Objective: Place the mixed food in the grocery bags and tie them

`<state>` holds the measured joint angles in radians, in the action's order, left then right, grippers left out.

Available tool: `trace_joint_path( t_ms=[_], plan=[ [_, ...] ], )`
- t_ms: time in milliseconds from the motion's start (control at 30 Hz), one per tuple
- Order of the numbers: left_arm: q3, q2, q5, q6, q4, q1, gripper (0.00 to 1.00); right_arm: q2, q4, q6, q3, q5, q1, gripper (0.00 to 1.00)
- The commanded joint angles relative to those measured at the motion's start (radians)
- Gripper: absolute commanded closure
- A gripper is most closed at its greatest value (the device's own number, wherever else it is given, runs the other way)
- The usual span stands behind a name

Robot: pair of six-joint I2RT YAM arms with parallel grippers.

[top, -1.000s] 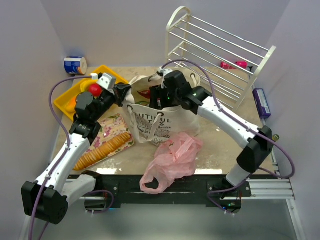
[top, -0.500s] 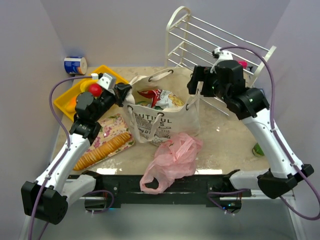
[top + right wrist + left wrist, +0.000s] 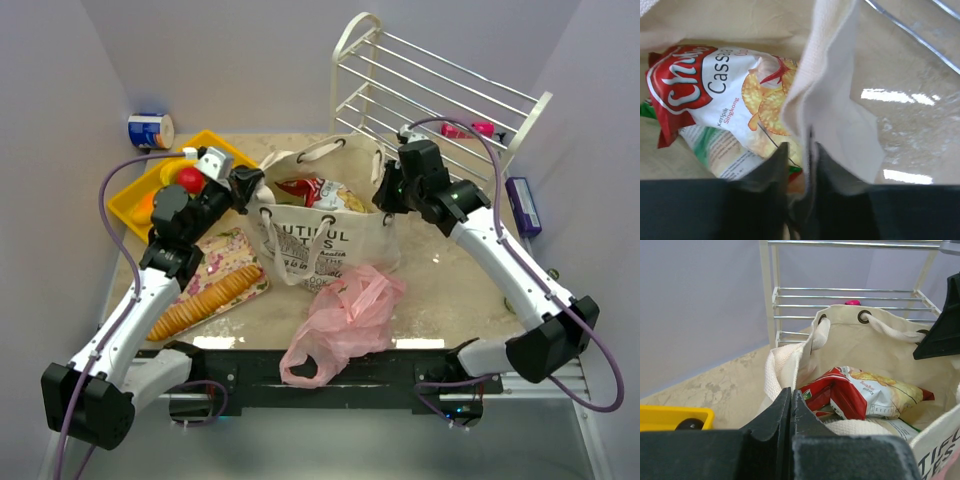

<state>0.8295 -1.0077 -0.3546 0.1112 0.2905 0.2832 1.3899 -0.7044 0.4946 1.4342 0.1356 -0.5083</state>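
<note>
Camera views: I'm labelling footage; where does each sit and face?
Top external: above and behind, looking down on the table; left arm and right arm show.
Left wrist: at the canvas tote's left rim, facing the wire rack; left gripper shows.
Right wrist: at its right rim, looking inside; right gripper shows.
Both wrist views share the chip packet.

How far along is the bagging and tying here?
Done: red-and-white snack packets lie inside the cream canvas tote. In hand: left claw and right claw pinch its opposite rims. To do: red apple sits on the yellow plastic tray; pink plastic bag lies slack; neither bag is tied.
</note>
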Motion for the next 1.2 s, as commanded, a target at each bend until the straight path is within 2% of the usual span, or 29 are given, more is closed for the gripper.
trace_joint_path(
  t_ms=[0,133,167,367,500,733,900,1067,1100,1133,1167],
  plan=[
    [0.010,-0.003,0.094,0.008,0.099,0.008,1.00,-0.081,0.091,0.036,-0.002,-0.097,0.007,1.00],
    [0.153,-0.124,0.267,0.044,0.040,0.007,1.00,-0.091,0.129,0.006,0.161,-0.133,0.005,1.00],
    [0.233,-0.149,0.308,0.047,0.036,0.005,1.00,-0.091,0.164,-0.002,0.187,-0.133,0.004,1.00],
    [0.514,-0.339,0.385,0.033,0.051,-0.004,1.00,-0.054,0.305,-0.083,0.307,-0.154,0.007,1.00],
    [0.517,-0.414,0.361,-0.034,0.194,-0.004,1.00,-0.061,0.466,-0.177,0.223,-0.162,0.007,1.00],
    [0.419,-0.552,0.420,-0.093,0.354,-0.004,1.00,0.001,0.606,-0.300,-0.022,-0.024,0.017,1.00],
    [0.424,-0.620,0.410,-0.070,0.329,-0.001,1.00,0.029,0.594,-0.283,-0.046,0.033,0.028,1.00],
    [0.557,-0.684,0.394,-0.018,0.230,-0.003,1.00,0.083,0.479,-0.272,0.040,0.120,0.031,1.00],
    [0.581,-0.701,0.393,0.010,0.176,-0.003,1.00,0.087,0.459,-0.274,0.055,0.137,0.031,0.98],
    [0.614,-0.706,0.381,0.019,0.159,-0.003,1.00,0.092,0.445,-0.277,0.080,0.140,0.031,0.71],
    [0.619,-0.707,0.378,0.027,0.148,-0.003,0.81,0.090,0.418,-0.281,0.087,0.142,0.033,0.54]
  ],
)
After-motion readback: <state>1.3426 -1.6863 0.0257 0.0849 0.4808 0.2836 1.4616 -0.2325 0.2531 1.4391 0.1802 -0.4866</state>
